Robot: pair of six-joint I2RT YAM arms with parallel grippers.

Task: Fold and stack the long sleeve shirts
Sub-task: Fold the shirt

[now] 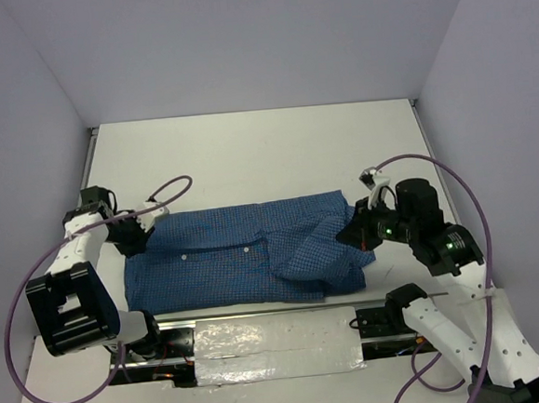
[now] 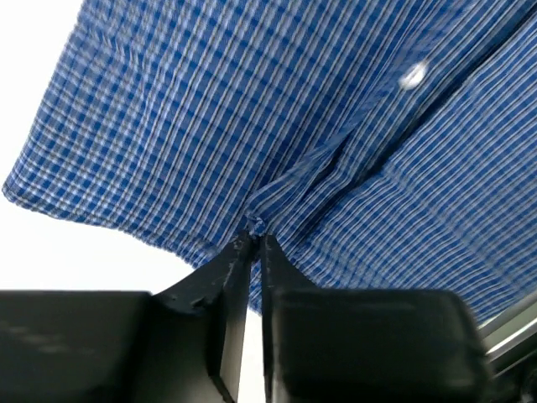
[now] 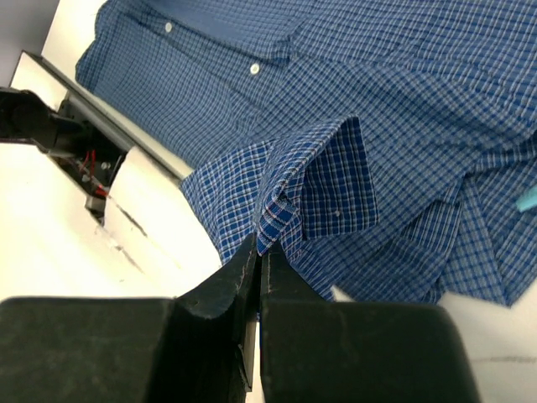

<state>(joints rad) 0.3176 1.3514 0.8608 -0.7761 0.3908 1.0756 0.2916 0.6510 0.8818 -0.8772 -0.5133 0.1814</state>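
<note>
Nearest the camera in the overhead view, at six o'clock, the two arm bases sit either side of a crinkled shiny strip (image 1: pixel 275 336) along the table's front edge. Just beyond it, the blue checked long sleeve shirt (image 1: pixel 227 251) lies across the middle of the white table (image 1: pixel 247 156), stretched from nine o'clock to three o'clock, button front facing up, with two small white buttons (image 1: pixel 182 257) showing.

At the shirt's nine o'clock end, the left gripper (image 1: pixel 132 236) has its jaws pressed together on a small pleat of cloth near the hem, which radiates creases in the wrist view. At the three o'clock end, the right gripper (image 1: pixel 354 232) has its jaws pinching the edge of a turned-over flap, possibly a cuff or collar piece, amid bunched folds. Purple cables (image 1: pixel 170 186) loop above both arms. Past the shirt, toward twelve o'clock, bare table runs to the back wall.

Judging progress: the shirt looks flattened into a long band, smooth on the left and rumpled on the right. It seems partly prepared, not compactly folded. Tidying the right end, folding it smaller, and any stacking appear left to do; no other garment is visible.
</note>
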